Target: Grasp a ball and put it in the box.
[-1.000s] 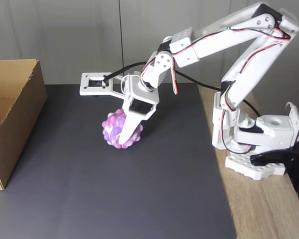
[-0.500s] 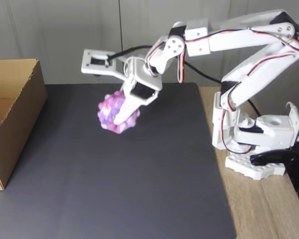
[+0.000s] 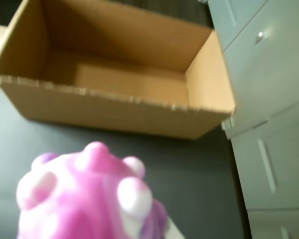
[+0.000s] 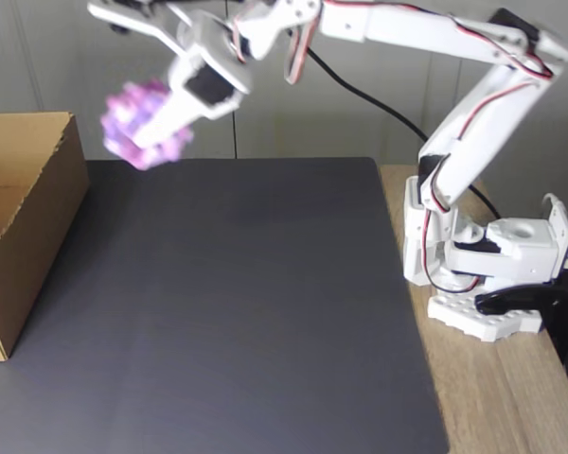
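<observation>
No legible text or labels.

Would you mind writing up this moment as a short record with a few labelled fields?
ball: bumpy purple, pink and white ball, held in the air above the mat
gripper: gripper shut on the ball
box: open brown cardboard box at the left of the fixed view; what shows of its inside looks empty in the wrist view
ball versus box: near the box's right wall, not yet over the opening
surface: dark mat on a wooden table
</observation>
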